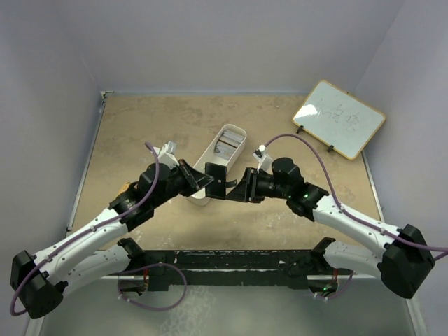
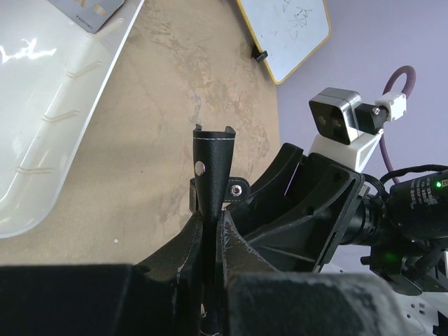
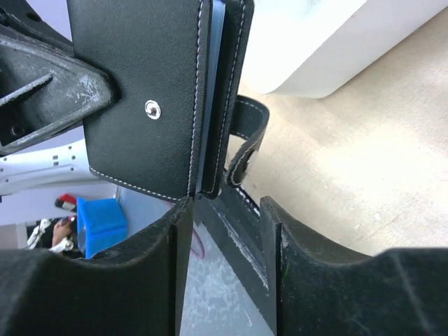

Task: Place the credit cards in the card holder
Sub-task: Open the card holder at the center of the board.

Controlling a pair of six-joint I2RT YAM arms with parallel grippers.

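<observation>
Lavender walls close in a tan, speckled counter (image 1: 140, 133) on three sides. From the near left corner the left arm reaches in toward the middle. Its end effector (image 2: 213, 222) is clenched on the card holder (image 3: 140, 91). In the left wrist view the two fingers (image 2: 187, 245) pinch the holder's lower part from both sides, and the holder stands edge-on and upright between them. The black holder hangs above the middle of the counter, over the near end of a long white tray (image 1: 210, 155). The right wrist view shows its stitched outer face with a small metal stud (image 3: 151, 108), a slit of blue-grey lining along the open edge, and the snap tab (image 3: 246, 136) curling loose on the far side.

The tray runs from the middle of the counter toward the far edge. The credit cards (image 1: 228, 143) lie inside it at its far end, grey-silver faces up, well apart from the holder.

Just right of the holder the right end effector (image 3: 225, 210) meets it from the other side. Its jaws stand parted, with the holder's lower edge and the tab just above the gap between them. One fingertip sits right at the holder's corner and the other is clear of it. Nothing is clamped, and I cannot tell whether that first tip actually touches.

A small whiteboard (image 1: 339, 117) with a wooden frame leans on its stand at the far right corner
</observation>
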